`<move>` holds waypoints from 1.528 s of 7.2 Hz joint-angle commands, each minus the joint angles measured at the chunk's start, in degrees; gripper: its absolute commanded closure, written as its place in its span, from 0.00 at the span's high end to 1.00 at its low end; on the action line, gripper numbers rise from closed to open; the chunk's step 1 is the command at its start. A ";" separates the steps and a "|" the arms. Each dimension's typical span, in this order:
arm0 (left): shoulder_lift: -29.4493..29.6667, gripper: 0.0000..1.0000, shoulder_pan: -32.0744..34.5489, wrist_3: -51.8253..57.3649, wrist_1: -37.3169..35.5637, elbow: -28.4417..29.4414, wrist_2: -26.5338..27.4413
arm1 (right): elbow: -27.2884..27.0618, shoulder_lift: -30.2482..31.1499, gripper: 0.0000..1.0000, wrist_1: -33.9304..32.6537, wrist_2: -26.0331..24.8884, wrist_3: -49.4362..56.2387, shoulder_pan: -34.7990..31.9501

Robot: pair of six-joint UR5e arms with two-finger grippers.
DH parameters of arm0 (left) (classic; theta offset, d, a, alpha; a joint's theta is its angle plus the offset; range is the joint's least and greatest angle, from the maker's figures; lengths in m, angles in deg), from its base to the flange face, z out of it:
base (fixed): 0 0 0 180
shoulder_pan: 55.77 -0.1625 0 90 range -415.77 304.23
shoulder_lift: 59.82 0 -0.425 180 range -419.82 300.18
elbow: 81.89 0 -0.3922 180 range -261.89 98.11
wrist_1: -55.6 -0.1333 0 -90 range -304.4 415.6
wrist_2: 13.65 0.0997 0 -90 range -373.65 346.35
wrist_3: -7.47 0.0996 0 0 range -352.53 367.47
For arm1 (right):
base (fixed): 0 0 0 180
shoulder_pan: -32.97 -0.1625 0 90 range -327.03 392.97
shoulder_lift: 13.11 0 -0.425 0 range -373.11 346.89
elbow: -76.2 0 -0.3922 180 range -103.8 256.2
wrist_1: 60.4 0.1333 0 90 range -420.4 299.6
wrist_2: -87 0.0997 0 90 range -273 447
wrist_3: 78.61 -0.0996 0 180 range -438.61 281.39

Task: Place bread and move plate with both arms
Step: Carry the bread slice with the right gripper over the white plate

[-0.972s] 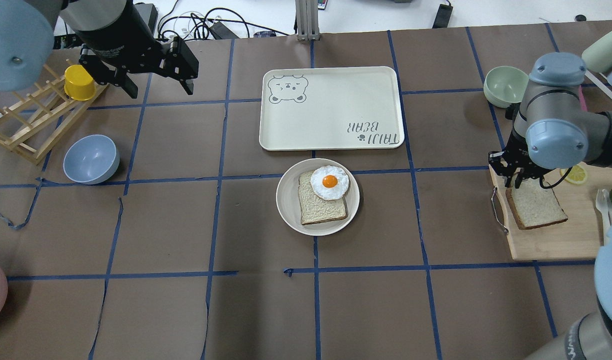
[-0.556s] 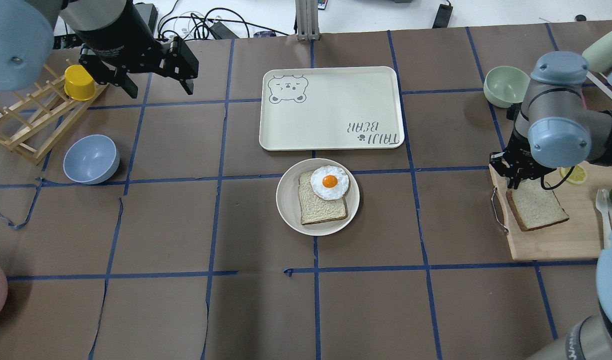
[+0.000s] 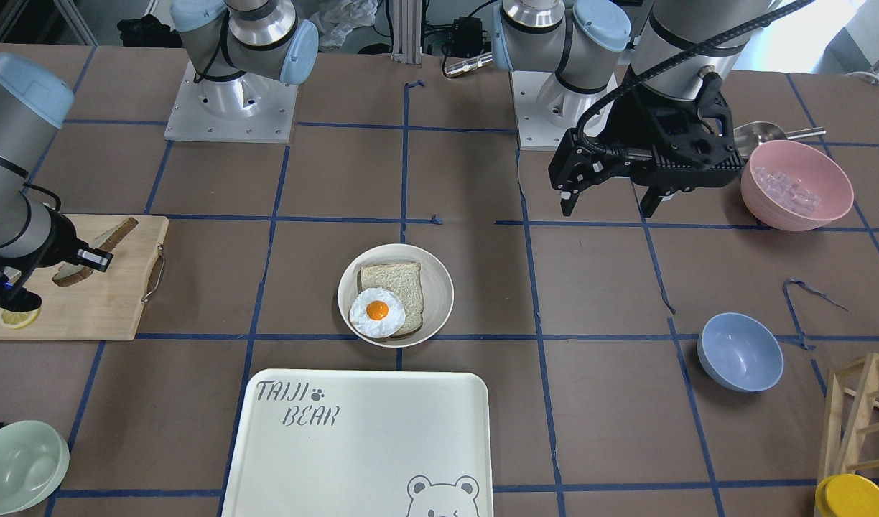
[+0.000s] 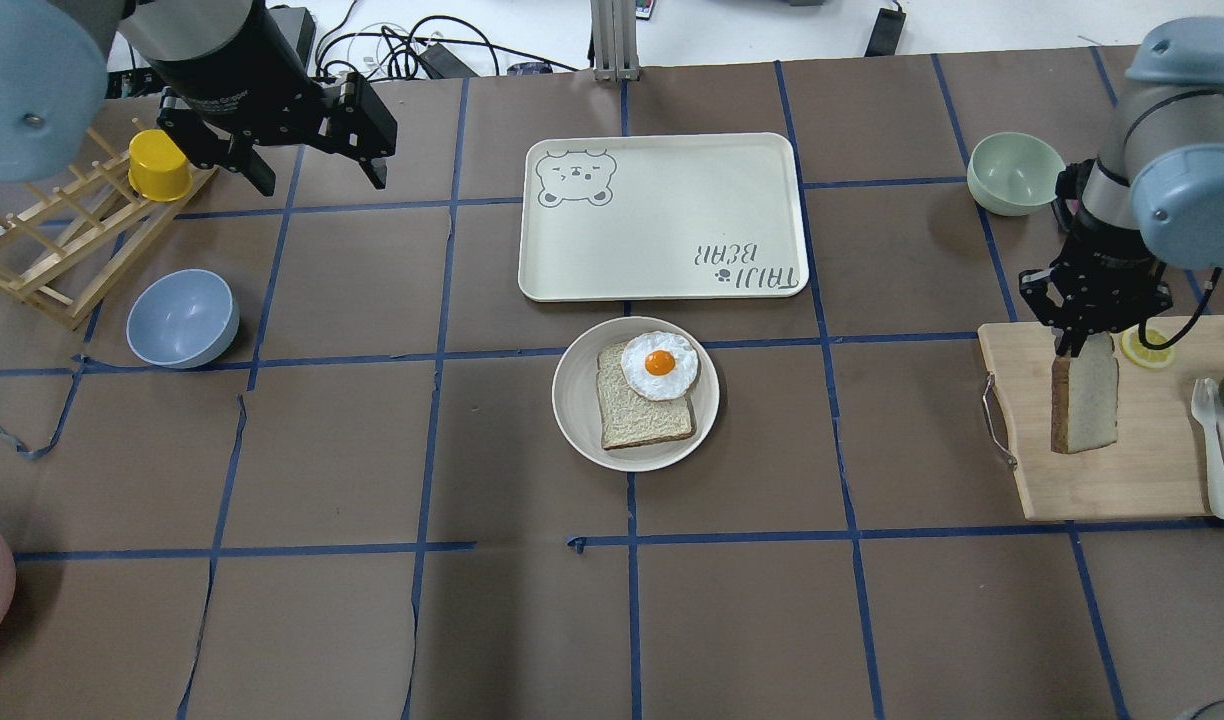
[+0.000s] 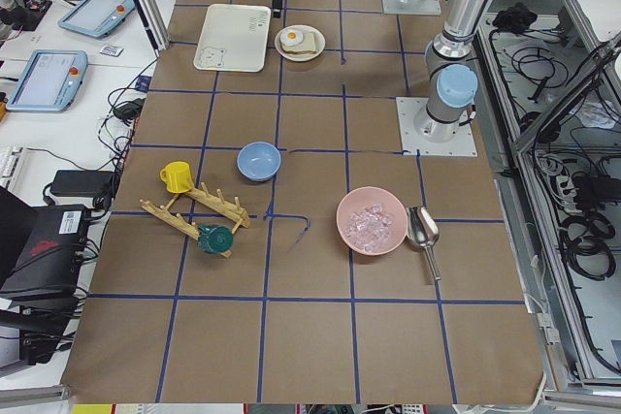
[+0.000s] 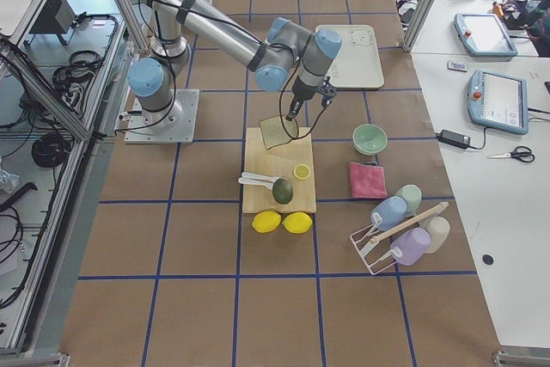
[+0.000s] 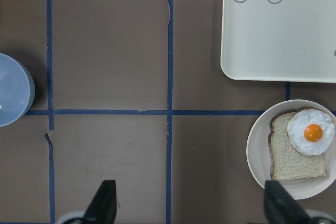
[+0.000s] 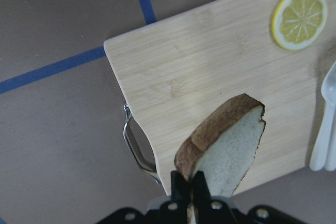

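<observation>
Right gripper (image 4: 1069, 345) holds bread (image 4: 1084, 395) over board (image 4: 1152, 470) on blue-taped table (image 4: 372, 450).

There were two slices: the bread (image 4: 1084, 400) hanging from the right gripper (image 4: 1069, 345), and a paler slice (image 4: 644, 415) on the one plate (image 4: 577, 410) far to that gripper's left, under one fried egg (image 4: 659, 364). Three bowls: a blue bowl (image 4: 182, 318), a green bowl (image 4: 1015, 172), a pink bowl (image 3: 796, 184). One tray (image 4: 662, 215), one cutting board (image 4: 1102, 485), one lemon slice (image 4: 1148, 348).

"TAIJI BEAR" on tray (image 3: 382, 431)
</observation>
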 commanded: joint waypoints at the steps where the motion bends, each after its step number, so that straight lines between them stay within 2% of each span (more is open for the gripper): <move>1: -0.07 1.00 -0.09 0.00 0.00 0.00 0.01 | 10.93 -0.15 0.00 12.39 2.87 -6.14 -3.67; 3: -0.07 1.00 -0.09 0.00 0.00 0.09 0.01 | 12.46 -0.24 0.00 13.33 7.54 -22.98 -15.23; 5: -0.07 1.00 0.00 0.00 0.00 0.00 -0.07 | 12.55 -2.52 0.00 9.64 10.18 -37.60 -24.05; 6: -0.07 1.00 -0.26 0.09 0.00 0.00 0.01 | 12.47 -4.79 0.00 4.41 12.37 -46.88 -28.18; 7: -0.07 1.00 -0.44 0.09 0.00 0.00 0.01 | 12.99 -6.99 0.00 1.66 14.22 -51.94 -32.22; 9: -0.07 1.00 -0.18 0.09 0.00 -0.09 0.01 | 16.58 -10.69 0.00 1.10 14.15 -53.92 -36.46; 11: -0.07 1.00 -0.18 0.09 0.00 -0.09 -0.07 | 16.60 -12.28 0.00 1.01 14.15 -53.92 -38.68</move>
